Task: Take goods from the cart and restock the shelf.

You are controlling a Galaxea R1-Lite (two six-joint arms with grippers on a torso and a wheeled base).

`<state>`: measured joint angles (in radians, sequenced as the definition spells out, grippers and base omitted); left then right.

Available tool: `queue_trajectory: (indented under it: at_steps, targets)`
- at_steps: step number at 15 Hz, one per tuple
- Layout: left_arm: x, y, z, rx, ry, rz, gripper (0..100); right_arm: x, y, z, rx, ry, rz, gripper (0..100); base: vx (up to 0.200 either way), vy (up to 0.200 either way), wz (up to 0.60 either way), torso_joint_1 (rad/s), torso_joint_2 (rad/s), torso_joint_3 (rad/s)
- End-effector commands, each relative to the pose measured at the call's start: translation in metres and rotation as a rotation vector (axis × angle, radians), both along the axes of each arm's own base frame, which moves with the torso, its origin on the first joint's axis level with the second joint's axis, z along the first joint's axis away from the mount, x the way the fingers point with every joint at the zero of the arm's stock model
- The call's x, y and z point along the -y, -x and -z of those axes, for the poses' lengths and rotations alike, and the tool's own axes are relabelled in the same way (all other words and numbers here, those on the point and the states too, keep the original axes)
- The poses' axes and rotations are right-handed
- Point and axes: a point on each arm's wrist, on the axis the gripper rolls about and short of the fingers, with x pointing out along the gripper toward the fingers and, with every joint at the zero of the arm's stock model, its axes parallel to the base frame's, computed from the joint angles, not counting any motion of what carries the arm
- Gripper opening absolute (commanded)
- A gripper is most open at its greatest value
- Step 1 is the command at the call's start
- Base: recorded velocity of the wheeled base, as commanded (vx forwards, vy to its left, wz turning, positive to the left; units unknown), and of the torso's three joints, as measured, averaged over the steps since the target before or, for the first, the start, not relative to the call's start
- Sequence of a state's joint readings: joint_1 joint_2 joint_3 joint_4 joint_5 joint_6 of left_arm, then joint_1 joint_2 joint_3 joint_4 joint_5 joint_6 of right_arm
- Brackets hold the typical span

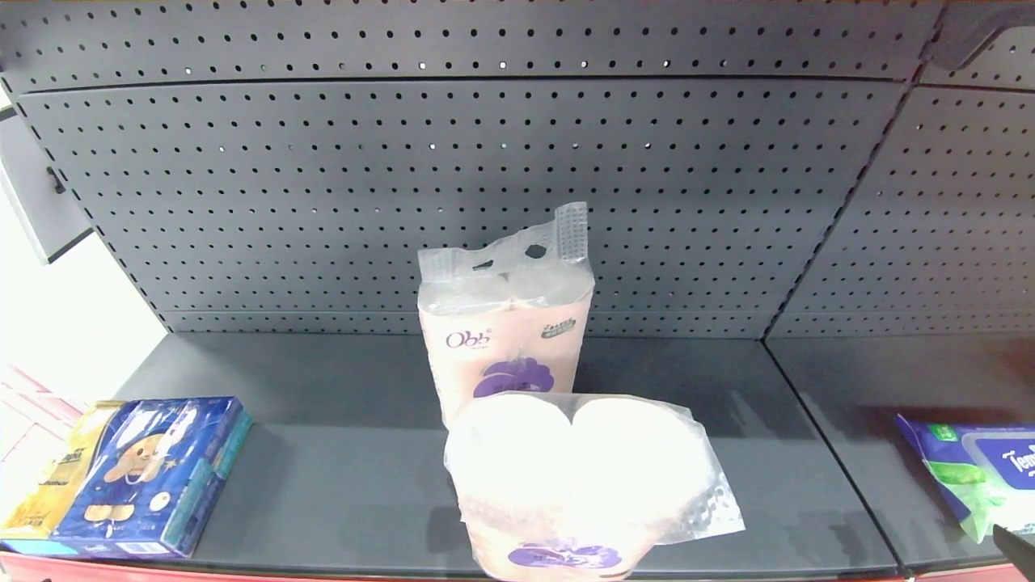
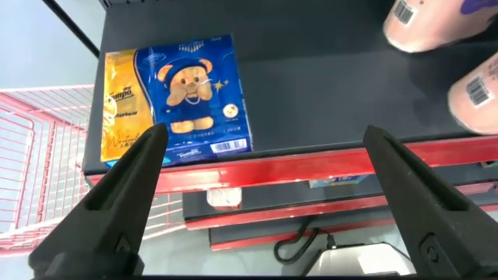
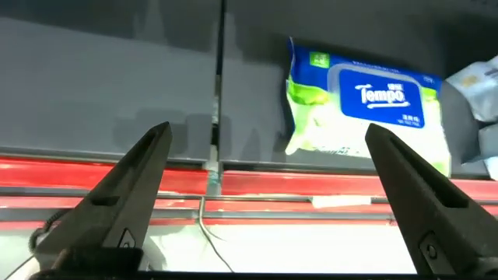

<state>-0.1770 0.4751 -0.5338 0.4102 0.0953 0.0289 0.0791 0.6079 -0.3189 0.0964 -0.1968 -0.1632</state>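
You're sitting w/ both arms empty. L gripper (image 2: 264, 131) jaws are standing wide open w/ nothing btwn them, and the R gripper (image 3: 268, 128) is the same. Both are hanging out front of the shelf (image 1: 340, 485), low by its red lip. The L one is well left of the upright roll pack (image 1: 505, 331), the R one well right of it.

A second roll pack (image 1: 566, 485) is standing just in front of the upright roll pack; can't tell if they're touching. The blue bear tissue pack (image 1: 154, 473) is sitting well left of it, w/ its far side yellow. The wet-wipe pack (image 3: 366, 101) is lying well right of it, past the divider. The cart (image 2: 31, 163) is showing as red wire further left again, below shelf level.

By my read you're btwn items, so the next pick is coming from the cart, and the L arm looks closer.

- Keep the jaws open while you're going down.
- Grip soft packs across the body, not the loose film.
- Aim for the bare gap left of the upright roll pack.
- Go in high: the second roll pack looks close to the lip, and a knock could be sending it off.
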Motion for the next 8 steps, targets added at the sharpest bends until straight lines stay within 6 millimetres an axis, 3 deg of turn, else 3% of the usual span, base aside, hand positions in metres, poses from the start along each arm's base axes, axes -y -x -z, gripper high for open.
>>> queue_trajectory:
  at_steps: [1,4,5,8]
  targets:
    - [0.000,0.002,0.000,0.008,0.001,0.000,100,-0.001,-0.008,-0.005,0.006,0.004,-0.003,100,0.000,0.000,0.00,0.000,0.00,0.000]
    - [-0.001,0.006,0.002,0.021,0.004,0.000,100,-0.004,-0.047,-0.023,0.032,-0.021,-0.004,100,0.000,0.000,0.00,0.000,0.00,0.000]
    - [-0.001,0.008,0.003,0.032,0.006,0.000,100,-0.005,-0.057,-0.019,0.019,-0.022,-0.003,100,0.000,0.000,0.00,0.000,0.00,0.000]
    - [-0.002,0.011,0.003,0.047,0.008,0.000,100,-0.016,-0.072,-0.022,-0.017,-0.006,-0.121,100,0.000,0.000,0.00,0.000,0.00,0.000]
